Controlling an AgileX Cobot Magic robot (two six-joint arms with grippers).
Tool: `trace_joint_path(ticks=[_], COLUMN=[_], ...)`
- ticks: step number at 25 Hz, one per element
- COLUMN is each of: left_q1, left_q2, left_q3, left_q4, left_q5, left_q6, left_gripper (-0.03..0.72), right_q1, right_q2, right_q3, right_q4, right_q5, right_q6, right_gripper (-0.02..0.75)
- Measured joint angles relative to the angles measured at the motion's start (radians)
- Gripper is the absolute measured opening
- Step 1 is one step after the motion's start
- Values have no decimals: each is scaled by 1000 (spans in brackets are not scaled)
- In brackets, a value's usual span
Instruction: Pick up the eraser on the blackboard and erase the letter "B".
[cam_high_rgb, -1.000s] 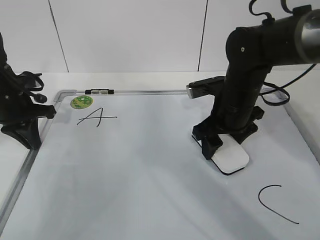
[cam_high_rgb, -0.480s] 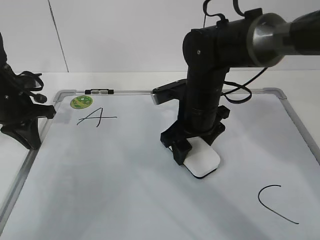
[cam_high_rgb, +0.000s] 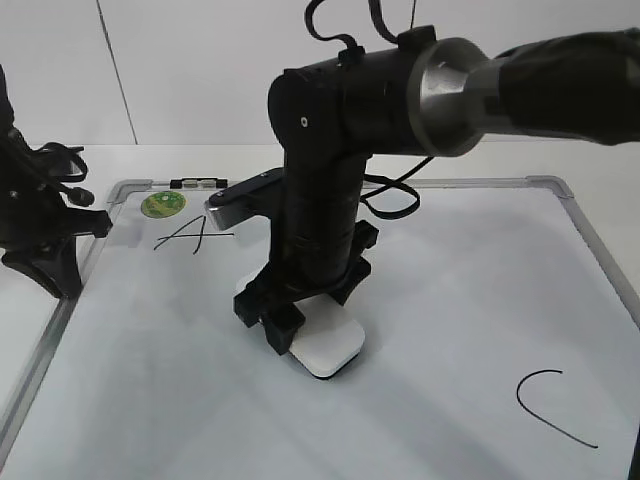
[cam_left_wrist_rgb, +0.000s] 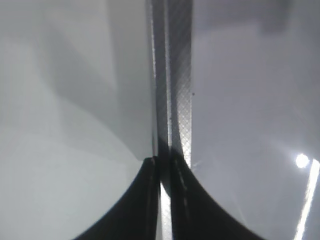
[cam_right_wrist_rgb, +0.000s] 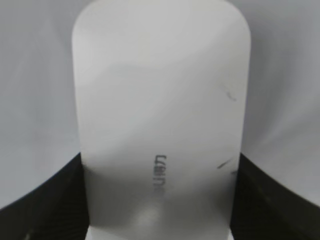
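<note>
My right gripper (cam_high_rgb: 290, 315) is shut on the white eraser (cam_high_rgb: 327, 345) and presses it flat on the blackboard (cam_high_rgb: 450, 300), left of the board's middle. In the right wrist view the eraser (cam_right_wrist_rgb: 160, 115) fills the frame between the two black fingers (cam_right_wrist_rgb: 160, 200), grey lettering on top. No letter "B" shows on the board. A black "A" (cam_high_rgb: 193, 236) is at the back left and a black "C" (cam_high_rgb: 552, 405) at the front right. My left gripper (cam_high_rgb: 45, 260) rests shut at the board's left frame (cam_left_wrist_rgb: 172, 75), fingers (cam_left_wrist_rgb: 165, 172) together.
A round green sticker (cam_high_rgb: 163, 204) and a small black-and-clear marker (cam_high_rgb: 199, 183) lie at the board's back left corner. The silver frame (cam_high_rgb: 600, 250) runs along the right edge. A white wall stands behind.
My right arm has swept the eraser leftward across the board, from right of the middle to left of the middle. The left arm has not moved.
</note>
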Motion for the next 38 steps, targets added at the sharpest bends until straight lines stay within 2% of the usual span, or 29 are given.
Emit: trace_joint_path(ticks=[9, 16, 21, 29, 38], left_q1=[0, 0, 0, 0, 0], left_q2=[0, 0, 0, 0, 0], left_q3=[0, 0, 0, 0, 0], left_q4=[0, 0, 0, 0, 0], left_q5=[0, -2, -4, -4, -4], left_q6=[0, 0, 0, 0, 0], left_gripper=[21, 21, 21, 21, 21], right_q1=[-24, -48, -135, -355, -379], right_q2=[20, 43, 45, 45, 45], right_q3=[-4, -18, -22, -25, -40], right_q4=[-33, -17, 45, 20, 12], right_q5=[-2, 12, 14, 50, 67], right_q6=[0, -2, 0, 0, 0], right_gripper=[559, 559, 559, 559, 559])
